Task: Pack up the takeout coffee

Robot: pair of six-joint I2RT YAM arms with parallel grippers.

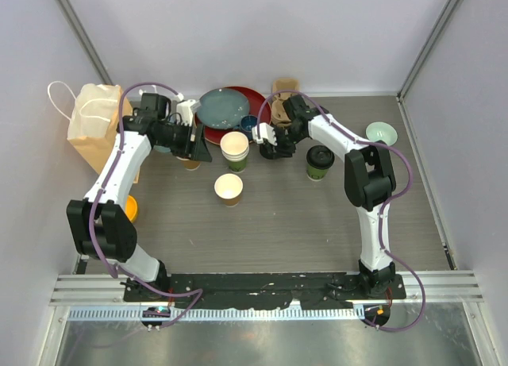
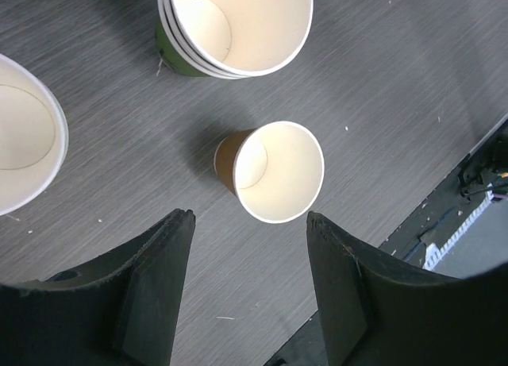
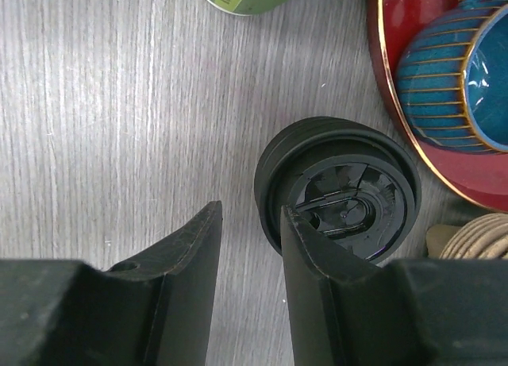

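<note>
the right tool (image 3: 251,209) stands narrowly apart, straddling the rim of the black lid (image 3: 341,191) beside the red plate (image 3: 382,32). so thin a bite may slip, or lift several nested lids. the left tool (image 2: 250,216) hangs apart over the brown cup (image 2: 270,171) on the desk (image 2: 397,104).

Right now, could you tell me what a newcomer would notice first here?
Probably the open brown cup alone mid-table, with the left gripper open toward it. Next, the lidded green cup to its right, and the right gripper poised at black lids beside the red plate.
</note>
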